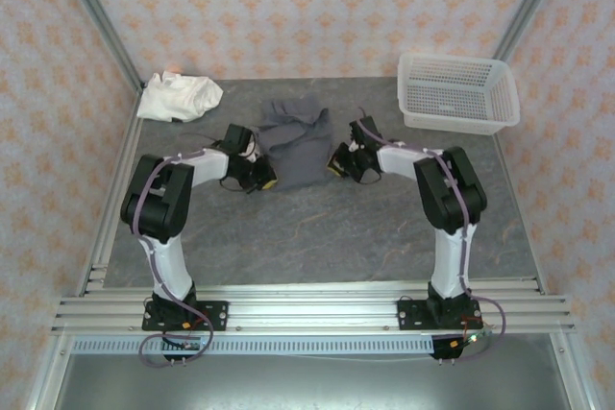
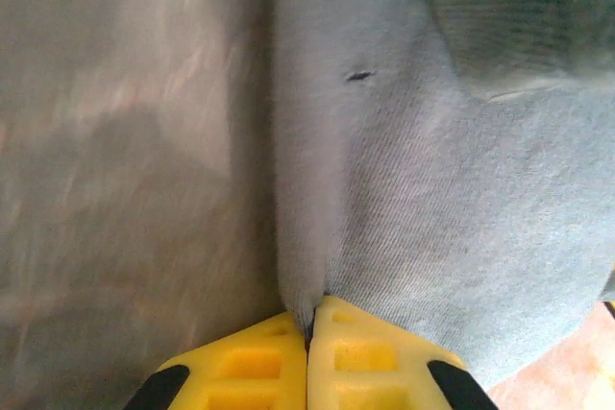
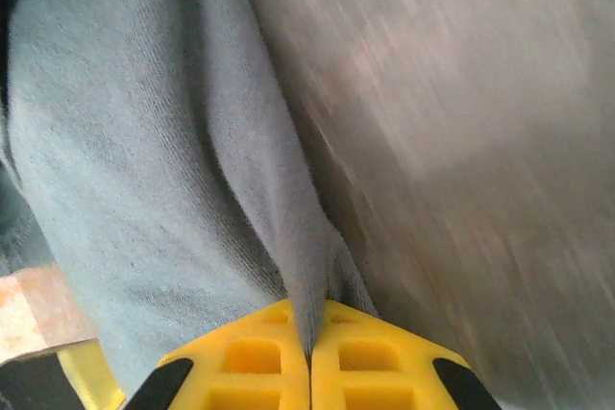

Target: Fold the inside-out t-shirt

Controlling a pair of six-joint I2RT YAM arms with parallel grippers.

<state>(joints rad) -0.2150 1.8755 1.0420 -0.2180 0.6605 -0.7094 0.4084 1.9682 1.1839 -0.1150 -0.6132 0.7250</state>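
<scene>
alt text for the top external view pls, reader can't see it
Two robot arms pinch a crumpled dark grey t-shirt on a grey table, the left end effector shut on its left edge and the right end effector on its right edge. A bunched cream-white garment lies far left, a white mesh basket far right.

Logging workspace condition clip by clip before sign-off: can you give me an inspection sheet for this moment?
Surface: grey stone-look table, no spills seen.
Job's things: dark grey t-shirt bunched at the table's middle, not yet folded.
Clutter: cream-white garment at far left; white mesh basket at far right.
Pincers: left pincer shut on the t-shirt's edge; right pincer shut on the opposite edge.
Cables: purple cable along each arm, clear of the fabric.
Surroundings: patterned walls; aluminium rails at the near edge.
</scene>
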